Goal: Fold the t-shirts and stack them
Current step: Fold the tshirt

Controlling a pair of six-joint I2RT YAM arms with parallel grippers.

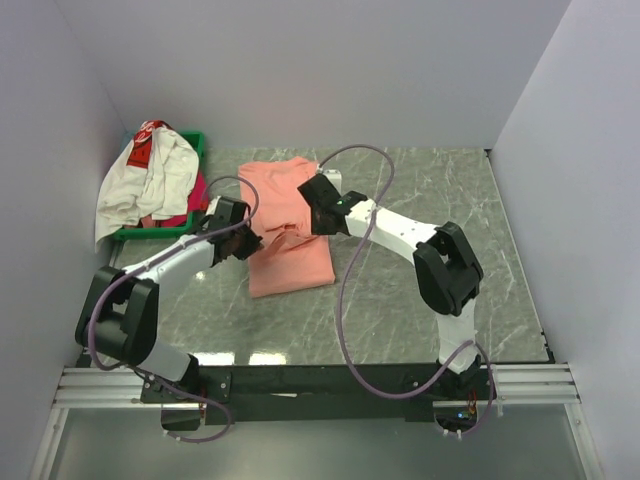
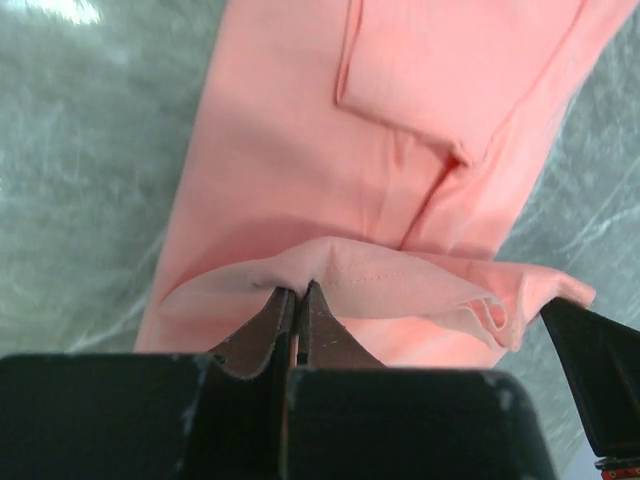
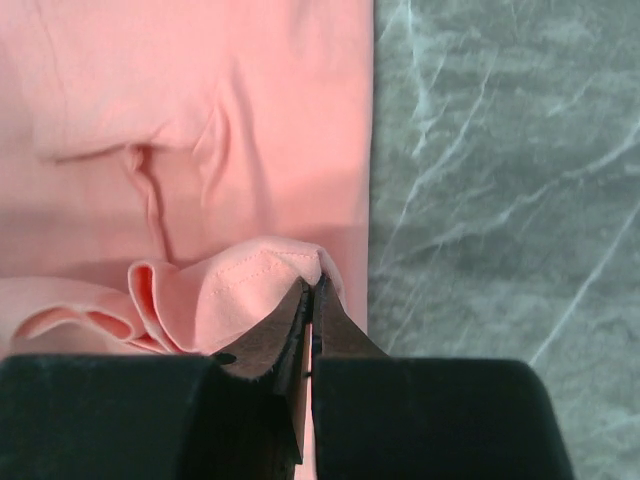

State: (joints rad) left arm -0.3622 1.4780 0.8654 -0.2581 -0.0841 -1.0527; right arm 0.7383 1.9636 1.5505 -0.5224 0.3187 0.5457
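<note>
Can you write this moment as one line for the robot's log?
left gripper: shut on salmon-pink t-shirt edge | right gripper: shut on it too | white t-shirt: draped over green tray

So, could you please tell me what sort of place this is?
Probably a robot lab test cell: plain white walls box in a marble-look tabletop, a left arm and right arm are bolted to a rail, and a green tray holds t-shirts.

My count: three t-shirts: one salmon-pink t-shirt (image 1: 285,225), one white t-shirt (image 1: 150,180) with red patch, one magenta-pink t-shirt (image 1: 180,215). One green tray (image 1: 160,233). One tabletop (image 1: 400,320). Two end effectors, mine: left end effector (image 2: 297,300), right end effector (image 3: 312,295).
</note>
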